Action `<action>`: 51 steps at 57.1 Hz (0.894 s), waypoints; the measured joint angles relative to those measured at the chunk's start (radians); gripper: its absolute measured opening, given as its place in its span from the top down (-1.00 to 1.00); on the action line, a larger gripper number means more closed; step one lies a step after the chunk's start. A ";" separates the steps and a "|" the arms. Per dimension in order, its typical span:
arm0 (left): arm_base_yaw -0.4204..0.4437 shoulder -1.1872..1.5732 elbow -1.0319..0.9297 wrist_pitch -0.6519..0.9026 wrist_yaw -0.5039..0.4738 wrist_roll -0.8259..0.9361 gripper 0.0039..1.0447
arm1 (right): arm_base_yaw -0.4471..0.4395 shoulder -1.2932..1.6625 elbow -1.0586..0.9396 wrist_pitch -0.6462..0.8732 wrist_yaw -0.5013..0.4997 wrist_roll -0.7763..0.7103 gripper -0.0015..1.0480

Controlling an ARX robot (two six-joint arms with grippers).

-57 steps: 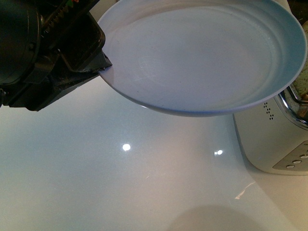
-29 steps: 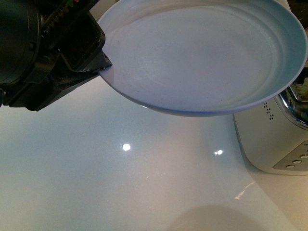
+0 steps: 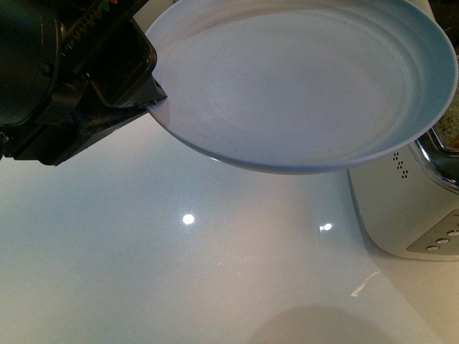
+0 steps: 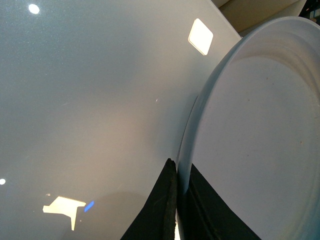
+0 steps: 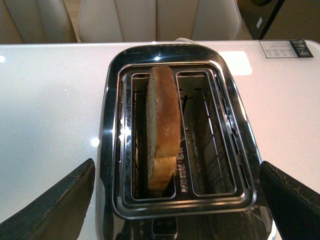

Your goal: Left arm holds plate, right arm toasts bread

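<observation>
Unmoved plate (image 3: 301, 86) partly hides toaster (image 3: 401, 208).

In the front view, the one visible shift is just above the toaster (image 3: 394, 208), in the sliver between its chrome top and the rim of the plate (image 3: 287, 86). The speckled patch (image 3: 453, 122) there is cut off by the frame edge and too small to name. It now looks browner. A second ago it was greyer and higher, and half a second ago paler and smaller. An orange fleck now shows at its foot.
</observation>
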 joint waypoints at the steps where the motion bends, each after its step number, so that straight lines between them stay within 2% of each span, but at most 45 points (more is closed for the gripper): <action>1: 0.000 0.000 0.000 0.000 0.000 0.000 0.94 | -0.001 -0.011 -0.004 -0.006 0.001 0.001 -0.83; 16: 0.000 0.000 0.000 0.000 0.000 0.000 0.94 | 0.009 -0.326 -0.098 -0.201 0.053 0.046 -0.83; 27: 0.000 0.000 0.000 0.000 0.001 0.000 0.94 | 0.011 -0.351 -0.110 -0.189 0.040 0.048 -0.81; 32: 0.000 0.000 0.000 0.000 -0.001 0.000 0.94 | -0.020 -0.335 -0.212 0.114 -0.116 -0.019 -0.56; 37: 0.000 -0.001 0.000 0.000 0.002 0.000 0.94 | -0.036 -0.358 -0.278 0.285 -0.175 -0.054 -0.33; 42: 0.000 -0.001 0.000 0.000 0.001 0.000 0.94 | -0.053 -0.408 -0.294 0.309 -0.189 -0.072 -0.10; 49: 0.000 -0.001 0.000 0.000 0.001 0.000 0.94 | -0.083 -0.488 -0.330 0.263 -0.214 -0.083 0.34; 51: 0.000 -0.001 0.000 0.000 0.001 0.000 0.94 | -0.124 -0.520 -0.341 0.238 -0.281 -0.089 0.50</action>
